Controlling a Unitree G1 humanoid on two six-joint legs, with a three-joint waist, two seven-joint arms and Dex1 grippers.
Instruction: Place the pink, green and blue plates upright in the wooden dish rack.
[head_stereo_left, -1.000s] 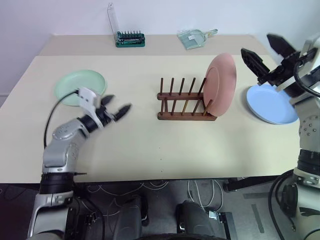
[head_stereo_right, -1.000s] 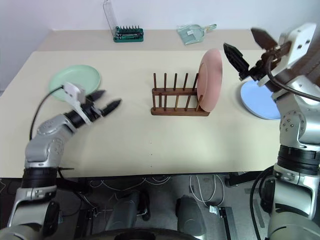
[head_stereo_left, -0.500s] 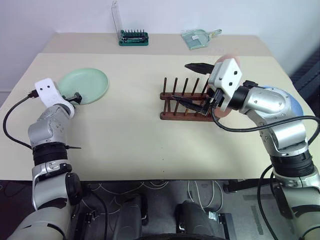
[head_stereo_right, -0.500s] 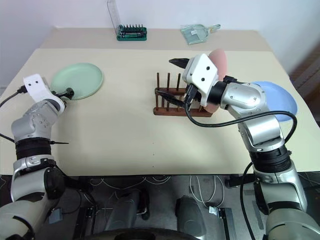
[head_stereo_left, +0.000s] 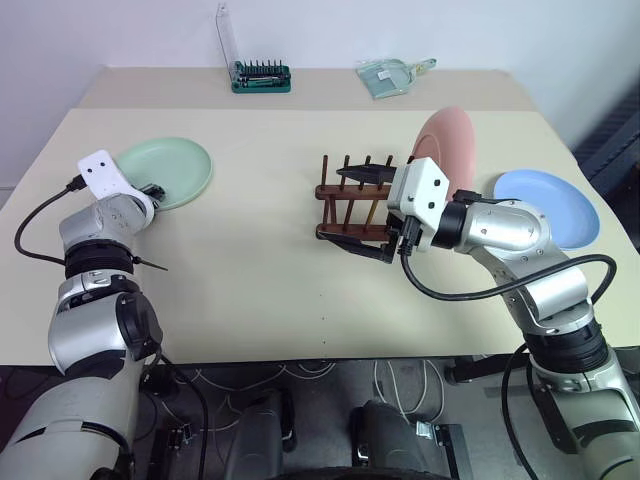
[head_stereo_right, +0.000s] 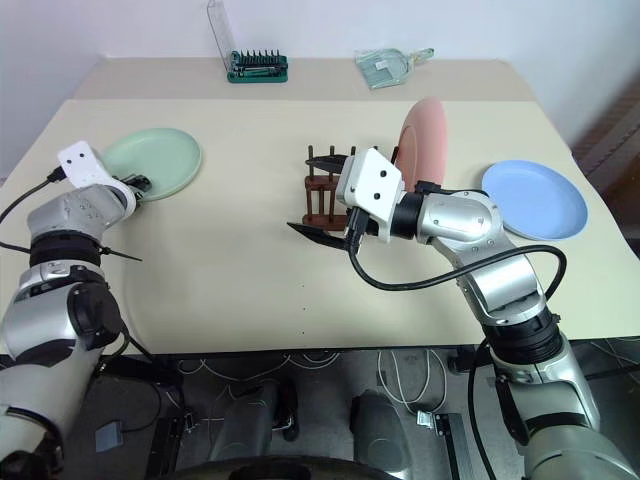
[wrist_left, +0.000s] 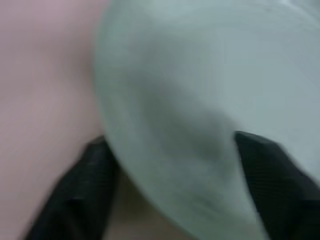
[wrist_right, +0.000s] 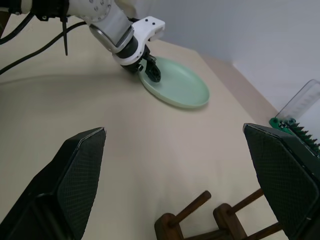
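A pale beige surface (head_stereo_left: 250, 280) carries three plates and a small dark wooden dish rack (head_stereo_left: 355, 205). The green plate (head_stereo_left: 170, 170) lies flat near the surface's left side. The left end effector (wrist_right: 151, 70) sits at the near rim of that plate, its two black fingers (wrist_left: 75, 190) straddling the edge, one on either side; whether they have pinched the rim or only bracket it cannot be told. The pink plate (head_stereo_left: 447, 150) stands upright at the right end of the rack, leaning among the pegs. The blue plate (head_stereo_left: 548, 205) lies flat on the surface to the right of the rack, apart from it. The right end effector (head_stereo_left: 362, 210) hovers in front of the rack with its two black fingers (wrist_right: 75, 175) spread wide and nothing between them, pointing toward the left side of the surface. At the far edge sit a green-based tool holder (head_stereo_left: 261, 76) and a clear dustpan-like item (head_stereo_left: 392, 76).
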